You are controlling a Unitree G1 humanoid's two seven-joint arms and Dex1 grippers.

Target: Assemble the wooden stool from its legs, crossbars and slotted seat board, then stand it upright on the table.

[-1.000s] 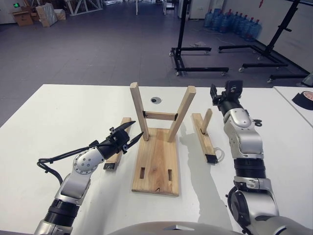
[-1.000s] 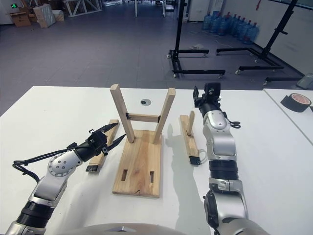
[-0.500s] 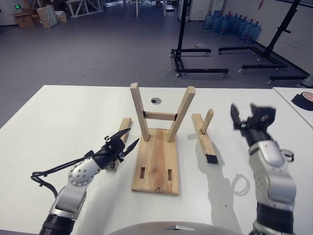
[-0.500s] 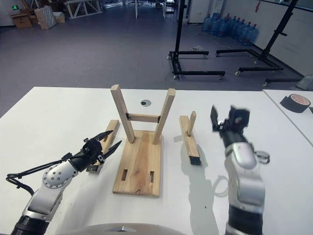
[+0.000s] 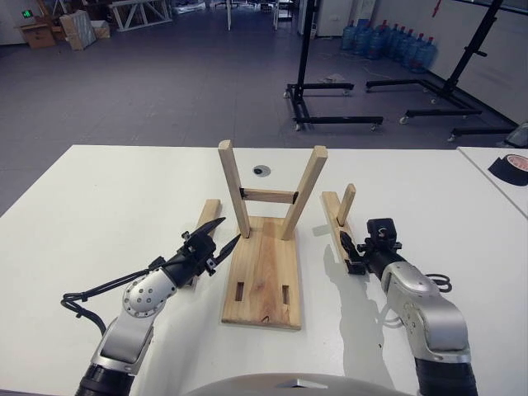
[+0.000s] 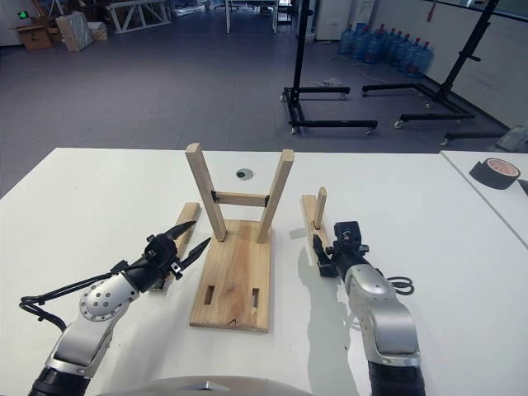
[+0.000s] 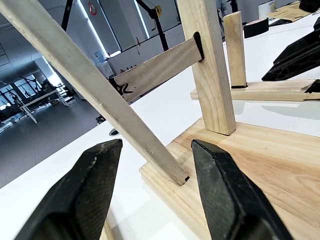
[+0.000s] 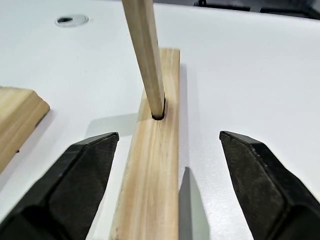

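— Stool point(image 5: 266, 239): where is it?
— Half built, legs up, in the middle of the table point(image 5: 99, 198). The board point(image 5: 262, 285) lies flat. Two legs point(image 5: 233, 186) rise from its far end, with a crossbar point(image 5: 270, 195) between them.
— And the pincers?
— Left gripper point(image 5: 230, 228) is spread apart, just beside the board's left edge. Right gripper point(image 8: 170, 136) is spread too, straddling a loose leg point(image 8: 152, 200) that lies right of the board with a short bar point(image 8: 144, 55) upright in it. Another leg point(image 5: 209, 213) lies by the left gripper.
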